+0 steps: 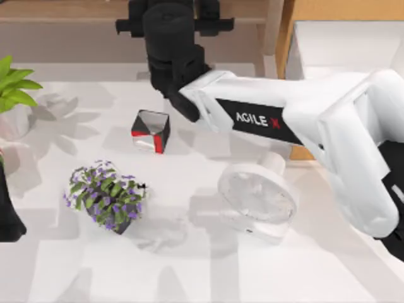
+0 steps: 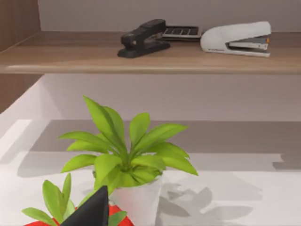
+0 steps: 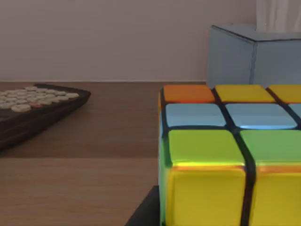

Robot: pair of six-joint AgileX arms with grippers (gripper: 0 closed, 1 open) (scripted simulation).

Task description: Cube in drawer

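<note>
The cube [image 3: 225,155], tiled yellow, green, blue and orange in a dark grid, sits on a brown wooden shelf [image 3: 80,188], very close in the right wrist view. My right arm reaches across the table to the back shelf, where my right gripper [image 1: 170,25] hangs over the cube and hides it from above. The drawer [image 1: 341,44] stands open at the back right, light-orange walls around a white interior. My left arm [image 1: 6,214] stays parked at the table's left edge.
On the table are a red, black and white block [image 1: 151,130], a purple-flowered plant [image 1: 106,196], a green potted plant [image 1: 12,85] and a white round fan [image 1: 257,196]. The shelf holds a calculator [image 3: 33,103], a blue-grey box [image 3: 249,54], a black stapler [image 2: 143,37] and a white stapler [image 2: 237,38].
</note>
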